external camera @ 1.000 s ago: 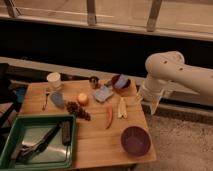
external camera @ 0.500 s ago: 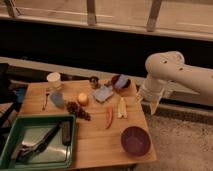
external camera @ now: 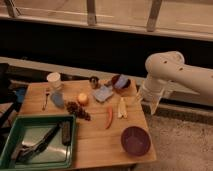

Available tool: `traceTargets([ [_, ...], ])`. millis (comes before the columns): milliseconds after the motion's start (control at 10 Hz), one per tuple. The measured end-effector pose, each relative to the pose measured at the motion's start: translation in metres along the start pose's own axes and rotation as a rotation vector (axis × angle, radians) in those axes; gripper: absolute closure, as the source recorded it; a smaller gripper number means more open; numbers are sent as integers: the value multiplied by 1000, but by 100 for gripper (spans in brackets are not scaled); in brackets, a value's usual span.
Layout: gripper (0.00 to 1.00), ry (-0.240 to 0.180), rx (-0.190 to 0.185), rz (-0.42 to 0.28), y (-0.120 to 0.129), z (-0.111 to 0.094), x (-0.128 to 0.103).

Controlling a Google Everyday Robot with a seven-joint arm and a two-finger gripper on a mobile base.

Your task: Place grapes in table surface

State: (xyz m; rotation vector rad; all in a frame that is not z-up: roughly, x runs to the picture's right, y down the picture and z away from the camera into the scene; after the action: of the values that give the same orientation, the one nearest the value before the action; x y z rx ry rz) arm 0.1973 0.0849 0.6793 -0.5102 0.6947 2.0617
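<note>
The grapes (external camera: 78, 110), a small dark bunch, lie on the wooden table surface (external camera: 95, 140) left of centre, just below the round orange fruit (external camera: 82, 98) and next to the green tray's far right corner. My gripper (external camera: 151, 101) hangs from the white arm (external camera: 175, 72) off the table's right edge, well to the right of the grapes and apart from them. Nothing shows in it.
A green tray (external camera: 70, 145) holding dark tools sits at front left. A red chili (external camera: 109, 117), pale yellow pieces (external camera: 121, 107), a blue sponge (external camera: 103, 93), a purple bowl (external camera: 135, 140), a white cup (external camera: 53, 79), a small can (external camera: 94, 81) and a fork (external camera: 46, 97) are also on the table.
</note>
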Motion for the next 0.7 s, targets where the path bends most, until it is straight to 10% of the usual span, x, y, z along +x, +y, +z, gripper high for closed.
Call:
traceTargets([
  [700,35,-38,-36,-59,13,-10,1],
])
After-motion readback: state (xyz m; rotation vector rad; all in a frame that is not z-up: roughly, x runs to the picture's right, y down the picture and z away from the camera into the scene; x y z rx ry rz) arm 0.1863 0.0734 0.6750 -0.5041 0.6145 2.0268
